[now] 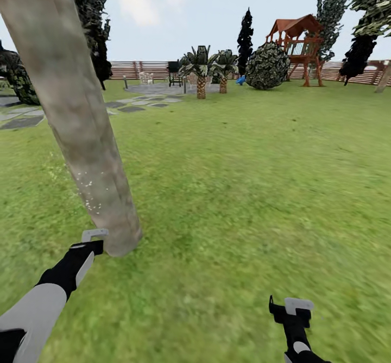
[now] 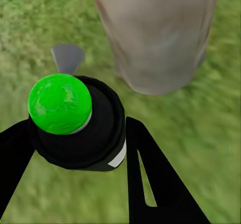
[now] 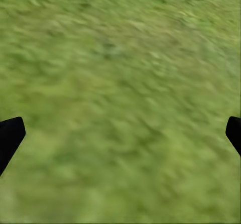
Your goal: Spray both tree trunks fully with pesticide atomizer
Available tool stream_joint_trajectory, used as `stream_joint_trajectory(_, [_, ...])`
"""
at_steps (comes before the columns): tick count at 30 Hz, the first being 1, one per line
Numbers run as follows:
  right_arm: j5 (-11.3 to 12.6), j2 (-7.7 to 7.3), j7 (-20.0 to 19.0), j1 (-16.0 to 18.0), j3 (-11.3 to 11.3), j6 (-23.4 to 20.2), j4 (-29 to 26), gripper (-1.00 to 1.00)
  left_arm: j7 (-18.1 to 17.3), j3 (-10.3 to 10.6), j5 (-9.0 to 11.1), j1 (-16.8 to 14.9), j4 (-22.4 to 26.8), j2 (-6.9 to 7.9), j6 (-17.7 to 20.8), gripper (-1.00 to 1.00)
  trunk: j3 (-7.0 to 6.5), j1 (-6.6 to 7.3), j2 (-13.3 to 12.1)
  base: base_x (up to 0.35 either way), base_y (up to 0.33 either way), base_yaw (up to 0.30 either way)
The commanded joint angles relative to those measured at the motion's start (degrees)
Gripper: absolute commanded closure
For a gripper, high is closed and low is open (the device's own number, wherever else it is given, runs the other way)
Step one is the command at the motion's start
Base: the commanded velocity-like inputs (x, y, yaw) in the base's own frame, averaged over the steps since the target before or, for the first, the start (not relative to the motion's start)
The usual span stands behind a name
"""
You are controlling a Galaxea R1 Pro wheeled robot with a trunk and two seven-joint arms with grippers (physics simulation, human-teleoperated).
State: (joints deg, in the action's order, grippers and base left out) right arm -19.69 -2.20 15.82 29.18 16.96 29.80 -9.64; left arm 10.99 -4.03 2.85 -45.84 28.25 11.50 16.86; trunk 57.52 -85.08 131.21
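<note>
A thick, mottled grey-tan tree trunk leans across the left of the head view, with a patch of white pesticide specks low on its bark. My left gripper sits right beside the trunk's base, shut on the pesticide atomizer, a black bottle with a green ball top and a grey nozzle aimed toward the trunk. Black fingers press both sides of the bottle. My right gripper hovers low over bare grass with its fingertips wide apart and nothing between them.
Lawn stretches ahead and to the right. Far back stand two short palms, a round bush, a wooden playset and a slat fence. Grey stepping stones lie at the back left.
</note>
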Motion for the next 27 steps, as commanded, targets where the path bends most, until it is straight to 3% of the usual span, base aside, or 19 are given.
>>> stream_joint_trajectory(1, [0.0,0.00,0.0,0.0,0.0,0.0,0.0,-1.00,0.0,0.0,0.0,0.0,0.0,0.00,0.0,1.00,0.00,0.00,0.0,0.303,-0.103,0.271])
stream_joint_trajectory(7, [0.0,0.00,0.0,0.0,0.0,0.0,0.0,-1.00,0.0,0.1,-0.1,0.0,0.0,-0.09,-0.1,1.00,0.00,0.00,0.0,0.297,-0.124,0.275])
stream_joint_trajectory(22, [0.0,0.00,0.0,0.0,0.0,0.0,0.0,-1.00,0.1,0.1,-0.2,0.0,0.0,-0.09,0.0,1.00,0.00,0.00,0.0,0.174,-0.226,0.013])
stream_joint_trajectory(27, [0.0,0.00,0.0,0.0,0.0,0.0,0.0,-1.00,0.1,0.1,-0.3,0.0,0.0,-0.02,0.1,1.00,0.00,0.00,0.0,0.147,-0.242,0.201])
